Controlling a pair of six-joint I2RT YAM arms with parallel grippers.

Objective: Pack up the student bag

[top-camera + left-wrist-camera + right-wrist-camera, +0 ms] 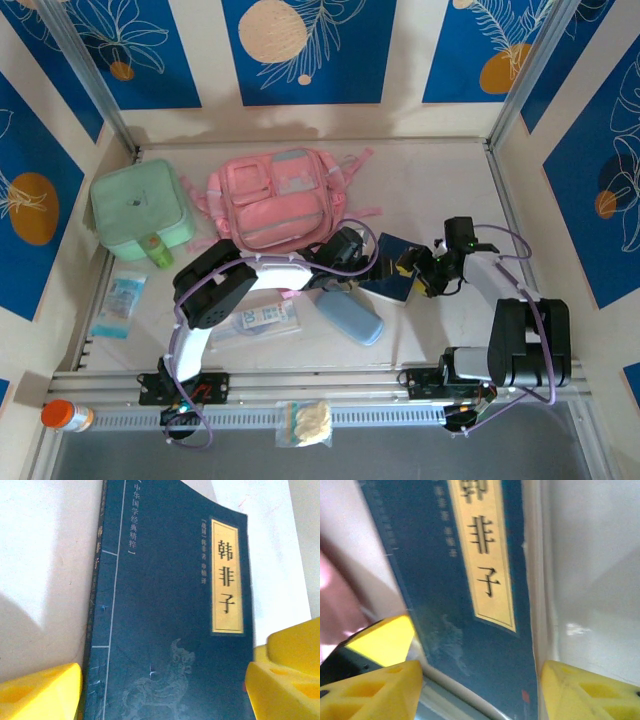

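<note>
**Fig. Both grippers set over one book, just near-right of the student bag.**
The student bag (285, 200) lies flat at the far centre of the table (440, 190), front pockets up; no open mouth can be made out. The dark blue book (393, 272) lies just near and right of it, probably the item to pack. The left gripper (165, 662) is spread wide, its fingers flanking the book's long edges and clasping nothing. The right gripper (477, 662) is only part open and empty, facing the same cover. Whether either pad touches an edge cannot be told. Bare table lies to the right and far right. A pale blue case (350, 317) crowds the near side, and the bag's straps trail nearby.
</note>
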